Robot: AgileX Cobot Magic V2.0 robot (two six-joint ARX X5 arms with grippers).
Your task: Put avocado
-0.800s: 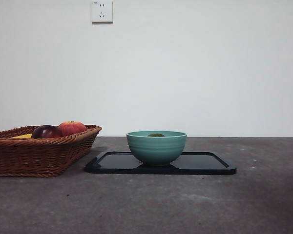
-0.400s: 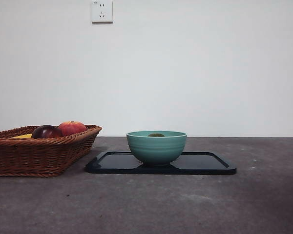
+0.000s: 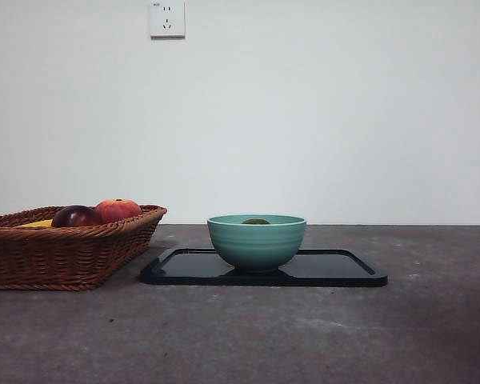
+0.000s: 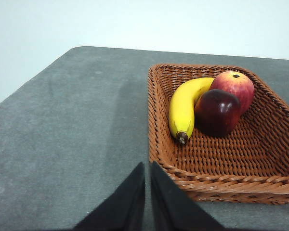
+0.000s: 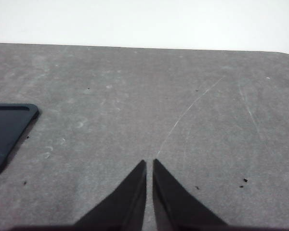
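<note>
Inside, rounded dull-green avocado (image 3: 256, 221), ribbed teal bowl (image 3: 256, 244)

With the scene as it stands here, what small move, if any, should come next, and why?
Probably none beyond staying parked: the dull dark-green avocado already sits in the teal ceramic bowl on the black tray. The left gripper and right gripper are shut, empty, and away from it.

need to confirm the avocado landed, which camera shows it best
The front view: only the avocado top peeks as a dark-green sliver above the rim of the teal bowl on the black tray. The left wrist view shows just the basket fruit; the right wrist view only a tray corner.
</note>
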